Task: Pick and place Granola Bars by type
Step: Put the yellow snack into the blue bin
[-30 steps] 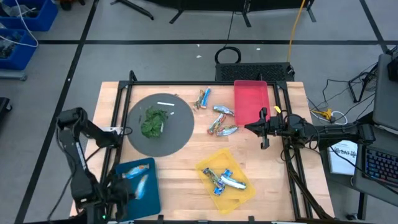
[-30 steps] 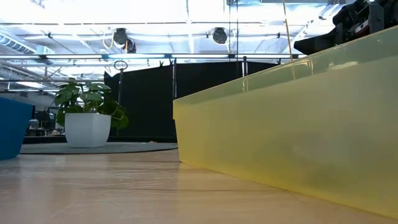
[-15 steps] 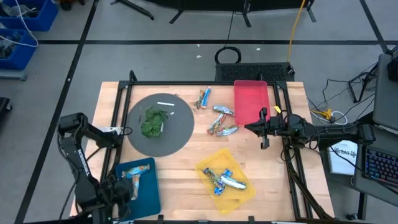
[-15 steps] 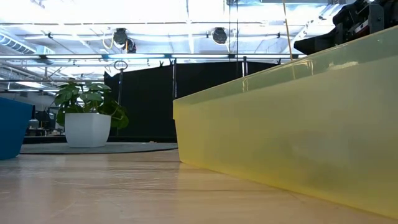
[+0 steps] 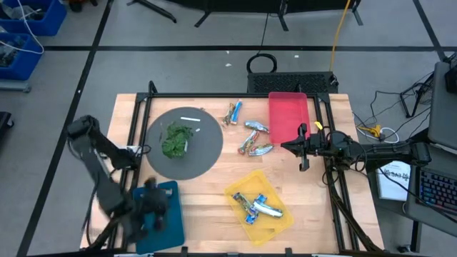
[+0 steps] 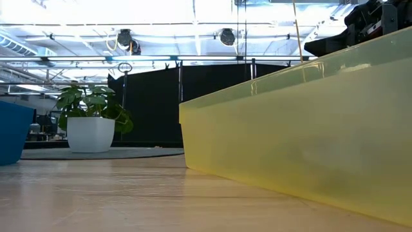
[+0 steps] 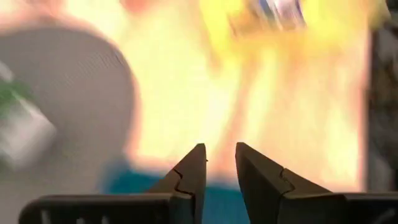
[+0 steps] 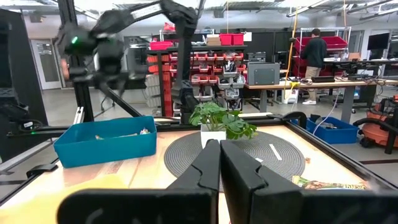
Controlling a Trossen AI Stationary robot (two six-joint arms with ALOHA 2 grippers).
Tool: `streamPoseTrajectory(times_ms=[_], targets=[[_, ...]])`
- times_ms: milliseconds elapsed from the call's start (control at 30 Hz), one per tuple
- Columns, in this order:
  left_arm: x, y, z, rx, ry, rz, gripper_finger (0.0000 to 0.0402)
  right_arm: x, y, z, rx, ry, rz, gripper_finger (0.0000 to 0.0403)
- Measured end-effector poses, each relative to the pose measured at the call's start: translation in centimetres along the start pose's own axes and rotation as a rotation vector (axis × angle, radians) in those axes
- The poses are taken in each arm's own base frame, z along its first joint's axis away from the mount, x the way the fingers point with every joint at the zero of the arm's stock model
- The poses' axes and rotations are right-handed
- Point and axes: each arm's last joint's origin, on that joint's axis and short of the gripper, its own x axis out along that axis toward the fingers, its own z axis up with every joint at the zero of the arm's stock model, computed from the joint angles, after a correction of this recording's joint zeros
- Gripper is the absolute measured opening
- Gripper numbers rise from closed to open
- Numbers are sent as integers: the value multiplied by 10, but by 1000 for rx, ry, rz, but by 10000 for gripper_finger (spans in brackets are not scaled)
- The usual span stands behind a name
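High view findings: sorting is partly complete. The yellow tray (image 5: 280, 220) at the near middle of the table (image 5: 214, 187) holds a small cluster of granola bars (image 5: 255, 205), blue and silvery wrappers together. The blue tray (image 5: 171, 223) at the near left corner is largely covered by the left arm from above, but the right wrist view shows pale wrappers (image 8: 118, 133) lying inside it. The red tray (image 5: 288, 118) at the far right appears empty. Outstanding: a loose group of bars (image 5: 251, 135) lies on the bare wood between the grey round mat (image 5: 207, 153) and the red tray, several in number, with two bars, one blue and one brown, set slightly apart toward the far edge. The left gripper (image 5: 146, 207) is over the blue tray and blurred with motion; in its own wrist view its fingers (image 7: 189, 180) stand narrowly parted with nothing between them, which suggests a bar has just been released there. The right gripper (image 5: 288, 146) waits beside the red tray, fingers pressed together and empty. The green leafy clump (image 5: 176, 139) and white stick (image 5: 189, 119) rest on the mat. Judgement: roughly half of the sorting is done.
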Motion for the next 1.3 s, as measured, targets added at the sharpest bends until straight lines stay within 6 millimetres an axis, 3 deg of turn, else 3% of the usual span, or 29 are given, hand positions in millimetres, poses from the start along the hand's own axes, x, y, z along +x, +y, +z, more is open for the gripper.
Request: streamPoseTrajectory(times_ms=[133, 333, 533, 700, 800, 967, 1100, 1300], targets=[[14, 50, 64, -51, -63, 111, 76, 0, 0, 0, 0, 0, 0, 4], [33, 154, 137, -246, -34, 175, 46, 0, 0, 0, 0, 0, 0, 4], [55, 247, 177, -381, -98, -14, 29, 0, 0, 0, 0, 0, 0, 4], [90, 306, 191, -530, -28, 126, 64, 0, 0, 0, 0, 0, 0, 4], [120, 322, 206, -577, 51, 126, 106, 0, 0, 0, 0, 0, 0, 4], [173, 319, 246, -512, 201, 90, 160, 0, 0, 0, 0, 0, 0, 4], [210, 314, 266, -408, 352, 132, 171, 0, 0, 0, 0, 0, 0, 4], [243, 314, 275, -376, 409, 133, 173, 0, 0, 0, 0, 0, 0, 4]])
